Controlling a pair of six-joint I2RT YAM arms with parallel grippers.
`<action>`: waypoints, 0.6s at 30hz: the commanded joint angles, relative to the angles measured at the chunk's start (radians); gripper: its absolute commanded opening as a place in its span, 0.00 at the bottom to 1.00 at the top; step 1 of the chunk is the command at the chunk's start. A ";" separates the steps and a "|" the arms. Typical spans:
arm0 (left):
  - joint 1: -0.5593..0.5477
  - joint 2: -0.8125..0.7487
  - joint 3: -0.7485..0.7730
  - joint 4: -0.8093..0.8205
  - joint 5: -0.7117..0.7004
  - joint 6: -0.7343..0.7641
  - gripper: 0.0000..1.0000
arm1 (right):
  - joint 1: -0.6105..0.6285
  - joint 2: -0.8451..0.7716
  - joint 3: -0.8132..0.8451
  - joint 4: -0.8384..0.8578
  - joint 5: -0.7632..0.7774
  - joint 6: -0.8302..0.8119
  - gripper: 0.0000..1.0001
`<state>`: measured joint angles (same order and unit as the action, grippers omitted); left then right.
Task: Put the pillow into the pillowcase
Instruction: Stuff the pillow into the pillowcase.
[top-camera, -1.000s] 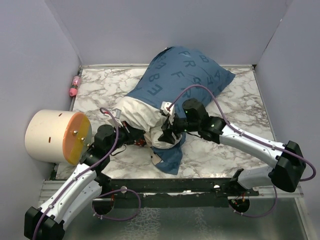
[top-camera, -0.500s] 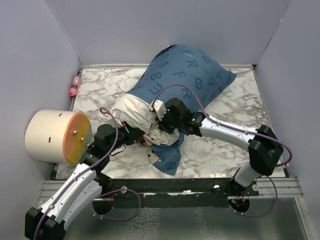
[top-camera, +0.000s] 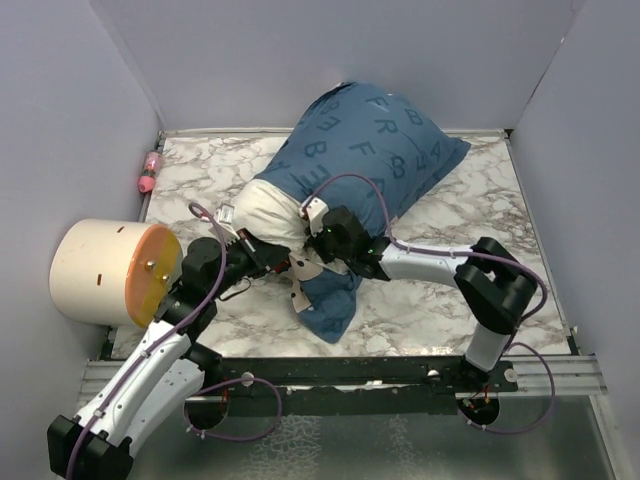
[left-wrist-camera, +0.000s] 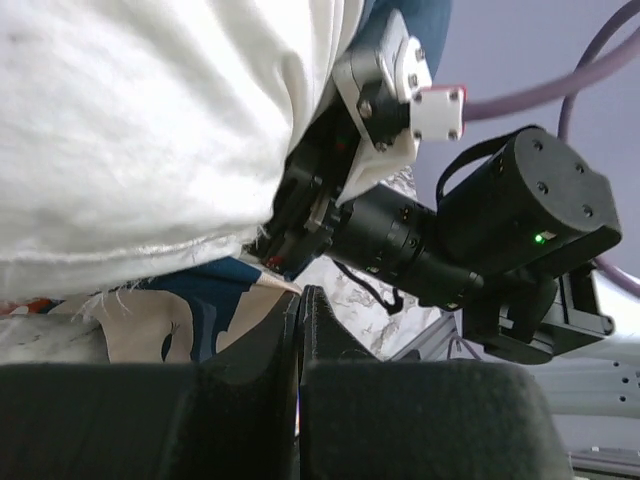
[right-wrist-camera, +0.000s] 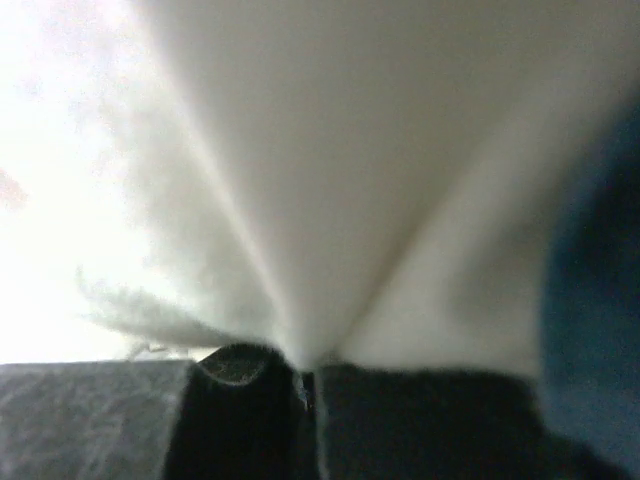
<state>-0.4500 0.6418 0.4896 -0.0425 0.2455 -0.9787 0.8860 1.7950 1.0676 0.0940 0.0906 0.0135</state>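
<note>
We've got the right pincer (right-wrist-camera: 305, 378) clamped tight on a pinch of the white pillow (top-camera: 262, 208), with folds of its cloth running into the jaws. The left pincer (left-wrist-camera: 300, 296) is fully closed, tips right at the pillowcase (top-camera: 370, 140) hem in front of the pillow; we cannot tell if cloth is caught. Most of the pillow sits inside the pillowcase beyond both pincers on the marble worktop (top-camera: 470, 230), its bare end bulging out next to them.

Closed left gripper (left-wrist-camera: 300, 295) in front of pillow (left-wrist-camera: 130, 130), right gripper (left-wrist-camera: 285, 235) adjacent
</note>
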 joint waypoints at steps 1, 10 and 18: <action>-0.017 -0.004 0.178 0.209 0.084 0.003 0.00 | -0.011 -0.005 -0.203 -0.025 -0.174 0.032 0.01; 0.066 0.133 -0.041 0.355 0.002 0.002 0.00 | 0.013 -0.250 -0.325 -0.043 -0.654 -0.051 0.30; 0.076 0.103 -0.086 0.281 0.070 0.075 0.00 | 0.013 -0.549 -0.197 -0.152 -0.584 -0.093 0.57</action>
<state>-0.3859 0.7799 0.3977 0.1436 0.2676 -0.9436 0.8867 1.3449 0.7906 0.0578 -0.4152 -0.0555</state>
